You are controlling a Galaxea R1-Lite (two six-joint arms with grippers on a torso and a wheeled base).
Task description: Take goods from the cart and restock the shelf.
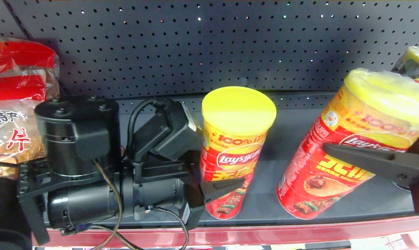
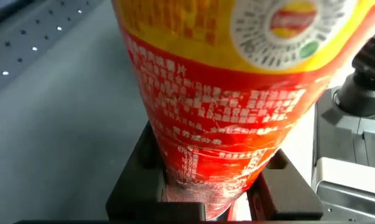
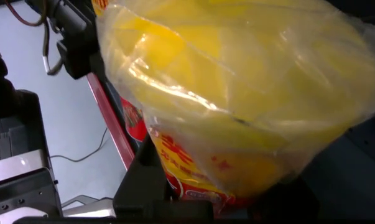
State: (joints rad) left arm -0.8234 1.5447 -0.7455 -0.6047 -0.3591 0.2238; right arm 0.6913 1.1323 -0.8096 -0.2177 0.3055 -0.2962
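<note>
One upright can (image 1: 239, 139) pinched by left pincer (image 1: 228, 180), tilted can (image 1: 338, 180) by right pincer (image 1: 348, 154)

Upright chip can (image 1: 236, 139) beside tilted wrapped can (image 1: 348, 146).

This is a shop, seen at a retail display shelf: a dark perforated back panel (image 1: 230, 45) stands at the far side, a grey shelf deck (image 1: 265, 194) lies below it, and a red front strip (image 1: 265, 232) runs along its near edge. The stock is packaged snack food, with printed snack bags (image 1: 15, 104) at the far left. An upright chip canister (image 1: 235, 152) stands mid-shelf and a tilted chip canister (image 1: 348, 146) in clear plastic wrap is to its right.
</note>
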